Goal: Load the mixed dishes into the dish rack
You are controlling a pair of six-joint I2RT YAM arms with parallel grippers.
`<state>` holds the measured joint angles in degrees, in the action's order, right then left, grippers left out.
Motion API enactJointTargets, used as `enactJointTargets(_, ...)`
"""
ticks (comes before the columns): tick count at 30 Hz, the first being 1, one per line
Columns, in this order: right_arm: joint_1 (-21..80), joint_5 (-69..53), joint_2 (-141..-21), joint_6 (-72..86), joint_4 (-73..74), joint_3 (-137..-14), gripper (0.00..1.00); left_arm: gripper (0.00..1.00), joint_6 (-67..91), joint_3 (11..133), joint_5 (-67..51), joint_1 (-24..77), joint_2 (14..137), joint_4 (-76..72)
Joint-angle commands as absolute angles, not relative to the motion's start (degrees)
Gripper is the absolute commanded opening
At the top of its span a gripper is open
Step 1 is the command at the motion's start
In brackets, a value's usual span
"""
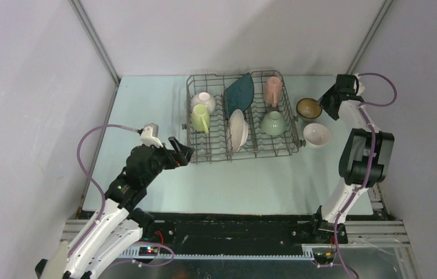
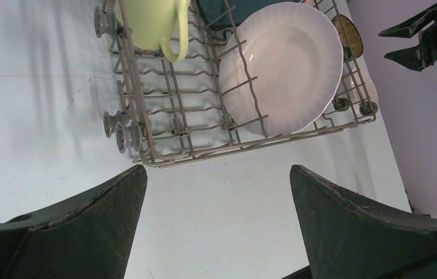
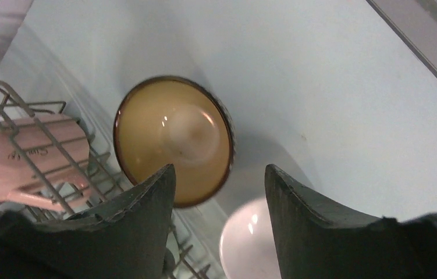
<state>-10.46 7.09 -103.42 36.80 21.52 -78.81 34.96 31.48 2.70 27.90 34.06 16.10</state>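
Observation:
The grey wire dish rack (image 1: pixel 251 156) holds a white bowl (image 1: pixel 203 99), a yellow-green mug (image 1: pixel 200 118), a teal square plate (image 1: pixel 239 92), a white round plate (image 1: pixel 238 129), a pink mug (image 1: pixel 272 90) and a pale green bowl (image 1: pixel 273 122). To its right, on the table, stand a brown bowl (image 1: pixel 308 108) and a white bowl (image 1: pixel 316 135). My right gripper (image 3: pixel 220 174) hovers open over the brown bowl's (image 3: pixel 172 136) near rim, gripping nothing. By the rack's front left corner, my left gripper (image 2: pixel 219 174) is wide open and empty.
The rack's front corner and its feet (image 2: pixel 124 131) lie just ahead of the left fingers. The white bowl (image 3: pixel 248 241) sits below the right fingers. Grey walls close in the table on the left, back and right.

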Motion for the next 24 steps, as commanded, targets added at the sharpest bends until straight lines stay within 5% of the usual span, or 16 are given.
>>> enactJointTargets(1, -10.3, 7.6, -109.4, 36.0, 24.4, -86.5, 0.6, 1.0, 34.6, 32.5, 5.0, 28.1, 33.3, 16.3)
enactJointTargets(14, -9.9, 4.0, -117.8, 36.5, 23.5, -88.9, 0.55, 1.0, 32.5, 33.2, 5.1, 28.1, 31.7, 16.5)
enactJointTargets(24, -9.8, 4.7, -114.5, 36.4, 22.7, -88.1, 0.06, 1.0, 32.7, 33.0, 4.1, 28.1, 32.6, 16.0)
